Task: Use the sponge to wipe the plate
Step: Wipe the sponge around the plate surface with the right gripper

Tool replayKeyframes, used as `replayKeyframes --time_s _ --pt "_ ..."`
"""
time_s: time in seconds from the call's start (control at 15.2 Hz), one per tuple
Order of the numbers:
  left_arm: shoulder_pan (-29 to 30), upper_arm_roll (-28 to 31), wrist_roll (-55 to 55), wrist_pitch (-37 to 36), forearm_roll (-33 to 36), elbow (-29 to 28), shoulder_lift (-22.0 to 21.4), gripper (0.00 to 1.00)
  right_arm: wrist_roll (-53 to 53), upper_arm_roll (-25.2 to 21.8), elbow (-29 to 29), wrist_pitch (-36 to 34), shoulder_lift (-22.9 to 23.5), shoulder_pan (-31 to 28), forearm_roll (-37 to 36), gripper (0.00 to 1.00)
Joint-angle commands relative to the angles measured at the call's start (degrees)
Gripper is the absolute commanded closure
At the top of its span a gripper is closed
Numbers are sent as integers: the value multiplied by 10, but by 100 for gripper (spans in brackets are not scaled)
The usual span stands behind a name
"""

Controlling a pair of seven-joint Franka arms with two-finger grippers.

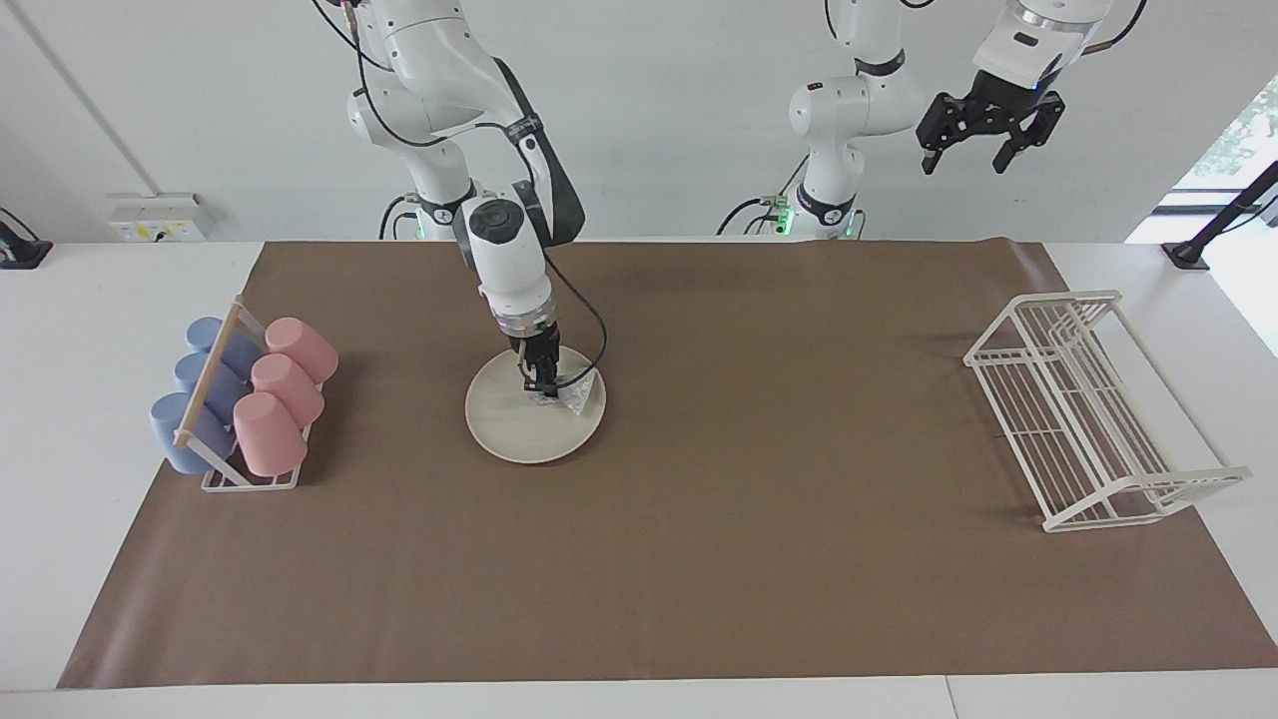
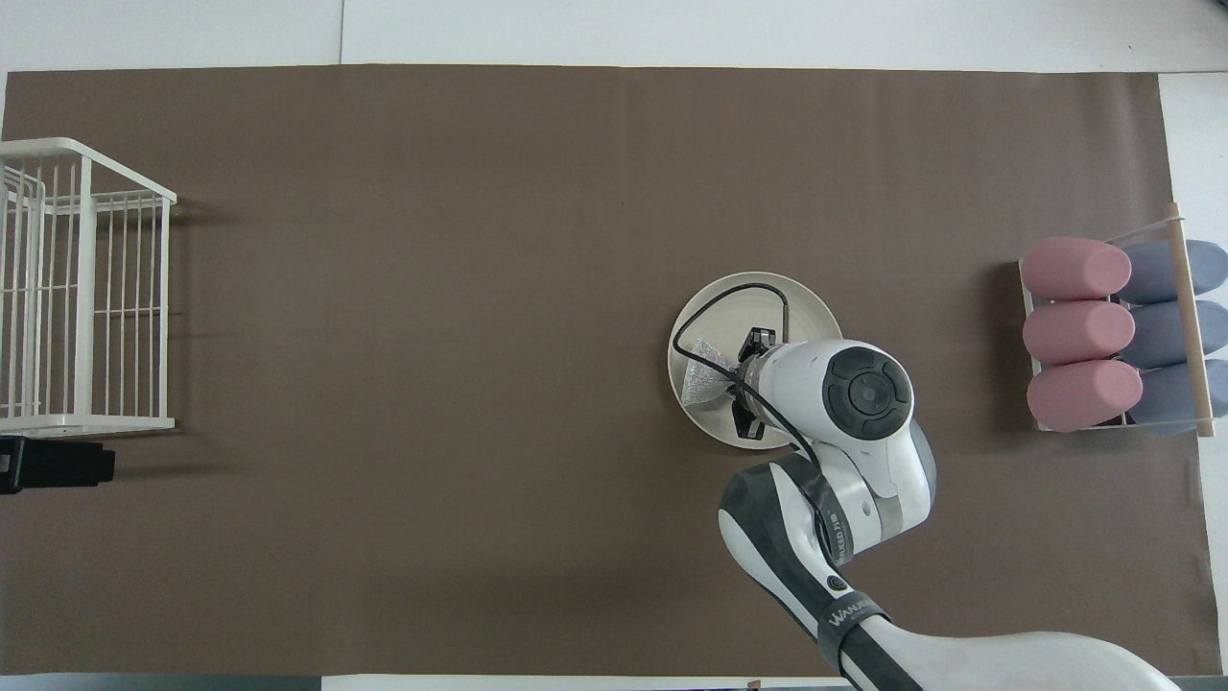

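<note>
The cream-white plate point(image 1: 519, 431) lies on the brown mat toward the right arm's end of the table; it also shows in the overhead view point(image 2: 814, 309). My right gripper point(image 1: 541, 389) points down onto the plate and is shut on the silvery sponge point(image 1: 577, 395), pressing it on the part of the plate toward the left arm's end. In the overhead view the sponge point(image 2: 700, 376) sticks out from under the right gripper point(image 2: 735, 380), whose wrist hides much of the plate. My left gripper point(image 1: 966, 160) waits open and empty, raised high by its base.
A rack of pink and blue cups point(image 1: 245, 399) stands at the right arm's end of the mat, also seen in the overhead view point(image 2: 1113, 336). A white wire rack point(image 1: 1088, 409) stands at the left arm's end, also seen in the overhead view point(image 2: 86, 288).
</note>
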Motion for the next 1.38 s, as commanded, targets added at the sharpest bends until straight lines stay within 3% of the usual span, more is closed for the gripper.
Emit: replayKeyframes --time_s 0.0,0.33,0.53,0.92,1.32 --pt "-1 -6 -14 -2 3 3 -9 0 11 3 -16 44 27 -8 -3 100" --pt "2 15 -15 6 4 3 -8 0 -19 3 -16 108 42 -68 -4 100" --pt "-1 9 -16 6 3 1 -8 0 -55 2 -26 100 43 -83 -4 100" --pt "-2 12 -16 37 3 1 -7 0 -59 2 18 -73 14 -61 -8 100" --pt "-2 11 -16 38 3 -1 -8 0 -47 3 176 -289 7 -25 -9 100"
